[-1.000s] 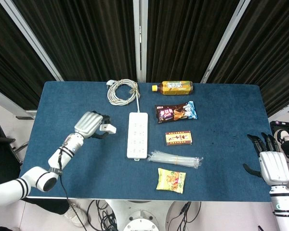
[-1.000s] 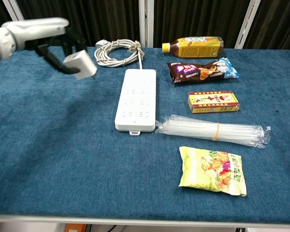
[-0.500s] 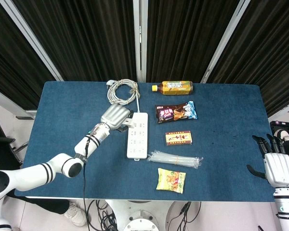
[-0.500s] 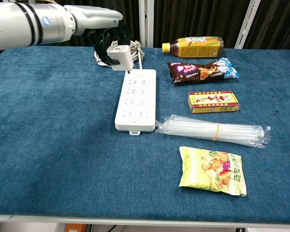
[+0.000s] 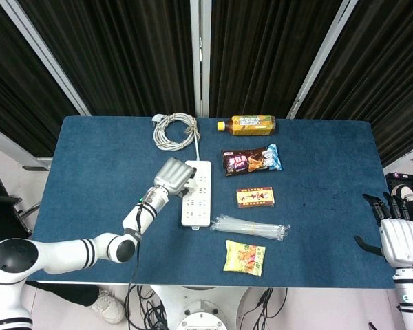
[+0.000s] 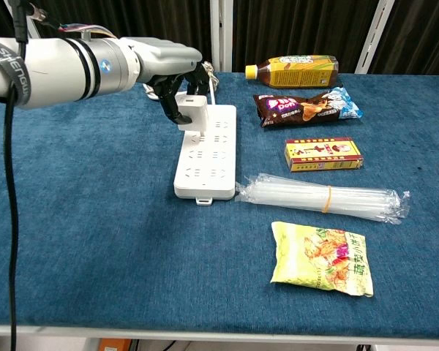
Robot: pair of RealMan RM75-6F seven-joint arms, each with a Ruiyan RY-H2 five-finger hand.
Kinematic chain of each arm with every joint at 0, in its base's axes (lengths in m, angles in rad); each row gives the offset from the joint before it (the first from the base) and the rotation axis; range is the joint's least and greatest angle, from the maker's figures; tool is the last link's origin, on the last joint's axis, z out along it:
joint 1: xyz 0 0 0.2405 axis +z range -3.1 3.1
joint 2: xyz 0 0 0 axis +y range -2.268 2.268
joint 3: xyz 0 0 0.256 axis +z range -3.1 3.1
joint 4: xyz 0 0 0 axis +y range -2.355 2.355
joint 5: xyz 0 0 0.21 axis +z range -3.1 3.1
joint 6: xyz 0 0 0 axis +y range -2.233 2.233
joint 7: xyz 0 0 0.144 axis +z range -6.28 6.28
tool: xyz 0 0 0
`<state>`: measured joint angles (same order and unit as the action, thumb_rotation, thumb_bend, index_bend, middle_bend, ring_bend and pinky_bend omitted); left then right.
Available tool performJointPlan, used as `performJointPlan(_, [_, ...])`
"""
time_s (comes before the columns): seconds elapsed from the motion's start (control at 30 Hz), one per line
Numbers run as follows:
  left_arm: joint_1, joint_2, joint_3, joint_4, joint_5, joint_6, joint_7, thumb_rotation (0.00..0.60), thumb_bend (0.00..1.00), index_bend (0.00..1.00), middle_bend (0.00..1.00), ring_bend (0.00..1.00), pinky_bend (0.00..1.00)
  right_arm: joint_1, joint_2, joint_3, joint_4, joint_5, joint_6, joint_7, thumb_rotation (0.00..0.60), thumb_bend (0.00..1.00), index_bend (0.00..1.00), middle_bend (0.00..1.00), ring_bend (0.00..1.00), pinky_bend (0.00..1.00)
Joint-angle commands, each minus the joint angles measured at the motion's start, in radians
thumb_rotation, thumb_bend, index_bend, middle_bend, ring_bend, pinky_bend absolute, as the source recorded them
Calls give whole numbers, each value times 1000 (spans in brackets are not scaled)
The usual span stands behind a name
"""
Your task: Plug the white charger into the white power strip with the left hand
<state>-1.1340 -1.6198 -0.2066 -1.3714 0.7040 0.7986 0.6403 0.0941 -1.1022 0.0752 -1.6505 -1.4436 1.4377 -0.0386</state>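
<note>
Chest view: the left hand (image 6: 170, 62) holds the white charger (image 6: 189, 110) between its dark fingers, directly above the far-left sockets of the white power strip (image 6: 205, 151). Whether the prongs have entered a socket cannot be told. The strip's long axis runs away from the robot on the blue desk (image 6: 80, 219), so the coming move is judged a straight downward press. The right hand (image 5: 399, 237) hangs off the desk's edge, well apart from the strip, fingers apart, holding nothing.
</note>
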Motion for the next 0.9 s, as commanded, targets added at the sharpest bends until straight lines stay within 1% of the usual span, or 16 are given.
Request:
performJointPlan(0.03, [-13,-11,10,-11,-32,18,19,600,514,656,696,594,435,0,0,0,0,0,0,1,600,88,115,156,33,13])
performJointPlan(0.33, [-34,-30,18,4,-82,38,43,600,513,657,696,594,436,-3,-1,0,5,4,-1,4,600,88,115,156,33,13])
performJointPlan(0.5, [-38,-31,17,7,-96,46,44,600,513,657,697,594,436,0,-1,1,4,5,-5,1,600,87,115,156,33,13])
performJointPlan(0.9, [-46,-25,33,1,-122,52,61,600,513,657,697,594,436,2,-2,2,5,9,-11,0,600,87,115,156,33,13])
